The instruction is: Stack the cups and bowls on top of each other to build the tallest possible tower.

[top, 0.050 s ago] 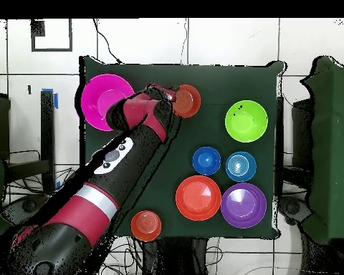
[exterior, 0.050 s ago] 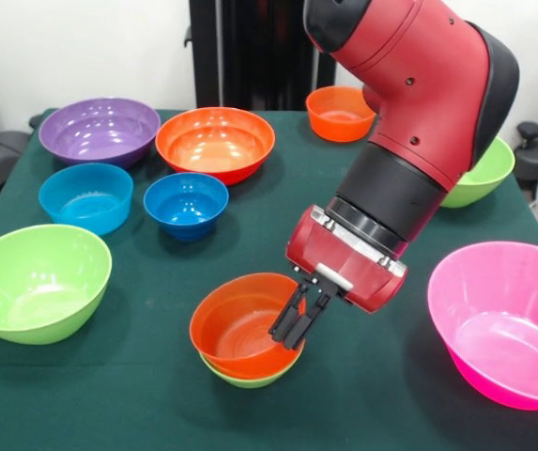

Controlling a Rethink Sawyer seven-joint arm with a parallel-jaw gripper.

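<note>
orange bowl (exterior, 0.050 s ago: 240, 329) nested upright in lime green bowl (exterior, 0.050 s ago: 250, 379), near table's front edge

Bowls: the purple bowl (exterior, 0.050 s ago: 99, 130), large orange bowl (exterior, 0.050 s ago: 215, 143), 2 blue bowls (exterior, 0.050 s ago: 85, 196) (exterior, 0.050 s ago: 186, 204), lime green bowl (exterior, 0.050 s ago: 36, 280) and pink bowl (exterior, 0.050 s ago: 501, 319) look like smooth, glossy plastic with bright highlights.
Stacked pair: the orange bowl (exterior, 0.050 s ago: 240, 324) sitting in a lime green one (exterior, 0.050 s ago: 250, 380) has the same shiny plastic finish.
Counter (exterior, 0.050 s ago: 137, 395): covered in dark green cloth, matt and felt-like.
Arm (exterior, 0.050 s ago: 409, 85): smooth red shell with a soft sheen; black sections look matt.
Fingers (exterior, 0.050 s ago: 292, 324): black, dull finish.
</note>
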